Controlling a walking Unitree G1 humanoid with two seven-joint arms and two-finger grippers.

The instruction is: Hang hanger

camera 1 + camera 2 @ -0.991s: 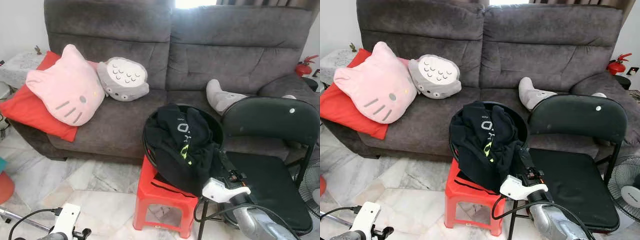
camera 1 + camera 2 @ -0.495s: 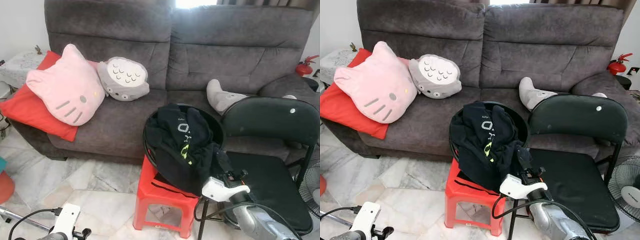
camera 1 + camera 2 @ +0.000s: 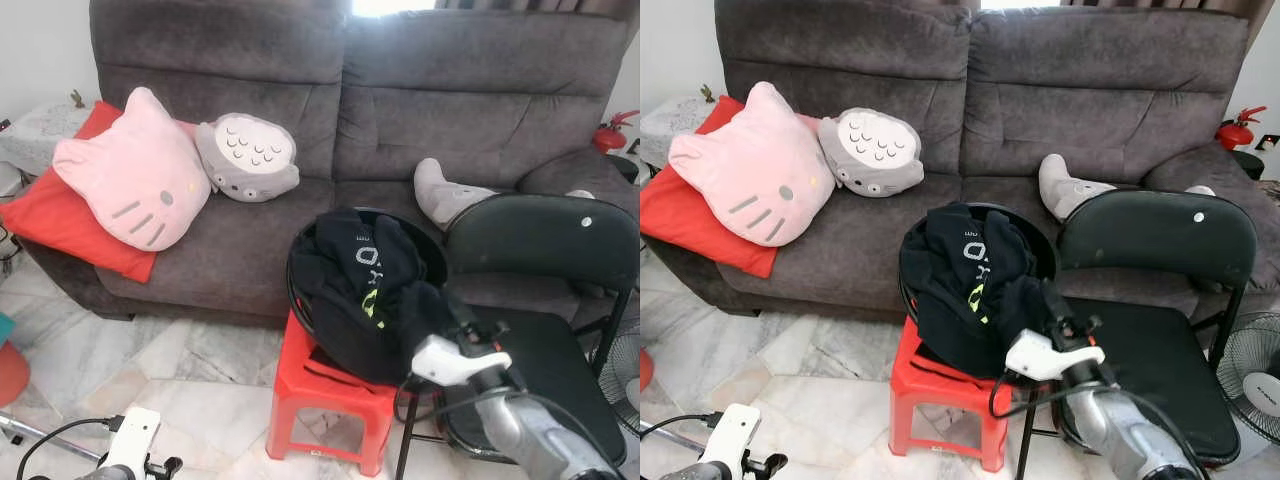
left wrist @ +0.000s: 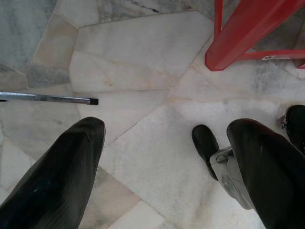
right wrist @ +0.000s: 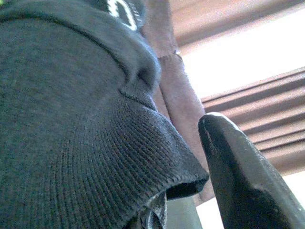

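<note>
A black garment [image 3: 360, 275] with white and green print lies heaped in a round black basin [image 3: 432, 255] on a red plastic stool [image 3: 330, 400]. My right gripper [image 3: 450, 305] is pushed up against the garment's right edge, between the basin and the black folding chair [image 3: 540, 240]. In the right wrist view the garment's ribbed hem [image 5: 157, 157] hangs across the gap beside one black finger [image 5: 238, 176]; the jaws stand apart. My left gripper [image 4: 162, 157] hangs open low above the marble floor, holding nothing.
A grey sofa [image 3: 400, 120] stands behind, with a pink cat cushion [image 3: 135, 175], a red cushion [image 3: 60, 215], a grey round plush [image 3: 248, 158] and a grey plush toy [image 3: 440, 195]. A fan [image 3: 1250, 385] stands at the right. A metal rod [image 4: 43, 98] lies on the floor.
My right gripper has risen and moved forward, its fingers now against the garment's right edge. The left arm has not moved.
</note>
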